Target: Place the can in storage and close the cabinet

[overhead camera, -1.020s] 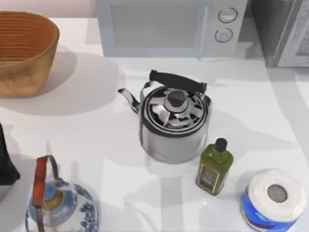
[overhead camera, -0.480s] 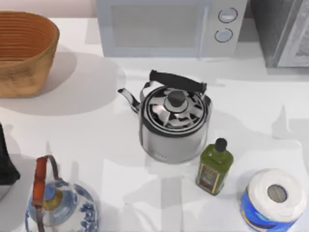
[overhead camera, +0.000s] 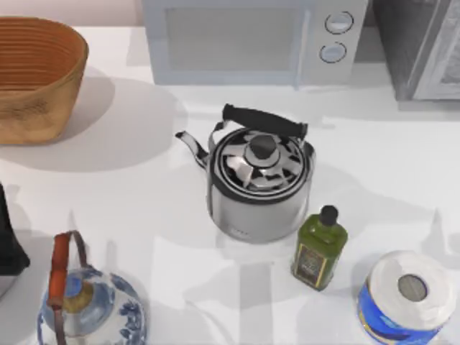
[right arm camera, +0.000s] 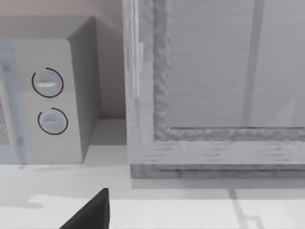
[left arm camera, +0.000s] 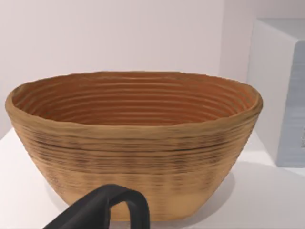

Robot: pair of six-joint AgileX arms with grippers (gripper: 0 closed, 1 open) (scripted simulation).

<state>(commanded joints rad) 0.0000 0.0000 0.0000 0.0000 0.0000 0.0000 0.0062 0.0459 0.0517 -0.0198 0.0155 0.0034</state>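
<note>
The overhead camera looks down at a slant on the white bench (overhead camera: 129, 201). The left wrist camera faces the wicker basket (left arm camera: 133, 143) close up; the right wrist camera faces the microwave (right arm camera: 47, 95) and grey cabinet (right arm camera: 214, 86), both along the overhead frame's top edge.

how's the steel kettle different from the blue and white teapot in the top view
The steel kettle is plain polished metal; the blue and white teapot is patterned. The kettle's handle is black, the teapot's reddish-brown. The kettle stands mid-table, the teapot at the near left corner, partly cut by the picture's edge. Both stand upright with a handle arched overhead.
</note>
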